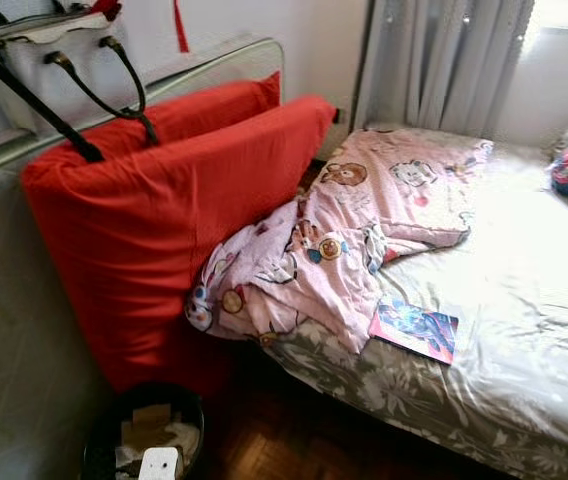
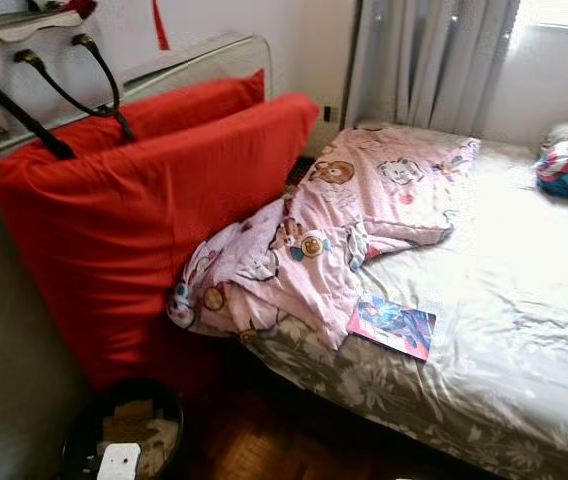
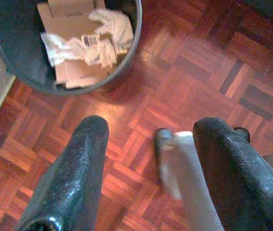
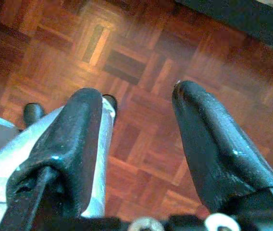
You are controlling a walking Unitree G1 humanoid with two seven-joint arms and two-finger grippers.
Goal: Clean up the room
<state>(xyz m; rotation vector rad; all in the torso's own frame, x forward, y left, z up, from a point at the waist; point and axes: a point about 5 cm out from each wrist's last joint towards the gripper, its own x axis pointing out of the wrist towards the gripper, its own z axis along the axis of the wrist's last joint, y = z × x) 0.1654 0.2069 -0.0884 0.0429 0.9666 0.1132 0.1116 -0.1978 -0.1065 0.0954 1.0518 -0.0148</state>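
The bed [image 1: 524, 330], covered by a pale floral sheet, occupied the right of the head views, with grey curtains [image 1: 444, 60] behind its far end. A large red cushion [image 1: 154, 220] stood on edge against the grey wall panel, touching the bed's near left corner. A crumpled pink cartoon-print blanket [image 1: 334, 240] lay along the bed's left edge, its lower end spilling over the near left corner against the cushion. A black-handled bag [image 1: 54, 50] rested on the ledge above the cushion. A dark waste bin [image 3: 26, 72] holding cardboard and crumpled paper stood on the parquet floor [image 3: 184, 57] below the cushion. A blue-and-pink booklet [image 1: 414, 330] lay flat near the bed's front edge, just beside the blanket. The left gripper [image 3: 148, 168] hung above the floor near the bin, fingers spread apart and holding nothing. The right gripper [image 4: 136, 139] hung over bare parquet, fingers likewise apart and unloaded.
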